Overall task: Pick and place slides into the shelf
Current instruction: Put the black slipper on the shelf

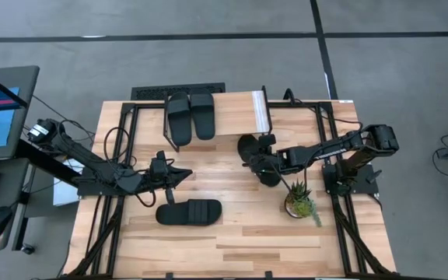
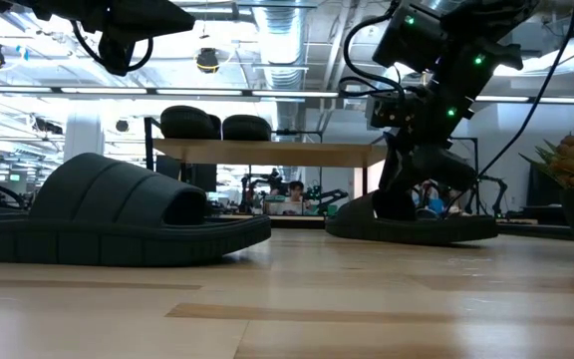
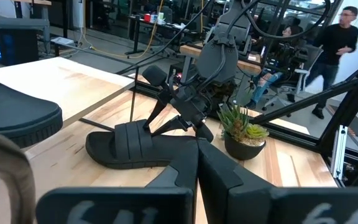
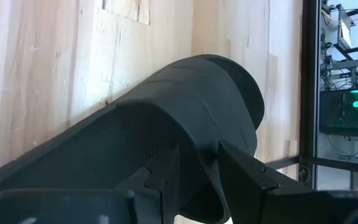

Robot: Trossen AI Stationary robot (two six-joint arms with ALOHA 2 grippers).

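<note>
1. Where the right pincer (image 1: 257, 159) sits, a slide (image 1: 260, 161) lies under it on the desk (image 1: 232, 249), just off the shelf's (image 1: 232, 113) near right corner. Its long axis runs roughly shelf-to-desk-front, slightly slanted.
2. Right wrist view: one dark finger is inside the strap opening and the other outside on the strap (image 4: 197, 99), so the pincer looks clamped on the slide's strap. Low view shows the sole (image 2: 412, 227) on the desk at the toe end, heel side possibly a little raised; cannot tell for sure.
3. Shelf lies away from this slide toward the desk's far edge. Two slides (image 1: 190, 114) already sit side by side on its left half; the right half of the plank, by the white strip (image 1: 261, 111), is bare. My reading: the coming move is to open and re-grip, then a lift and a short carry away from the desk front onto that bare part.
4. Fourth slide (image 1: 189, 211) lies crosswise on the desk, long axis left-right, just in front of the left pincer (image 1: 179, 176), which hangs near it with fingers together, holding nothing.
5. Left arm is the nearer one for that slide.
6. Small potted plant (image 1: 300, 204) stands near the right arm, on the side away from the shelf, so likely out of the carry path.
</note>
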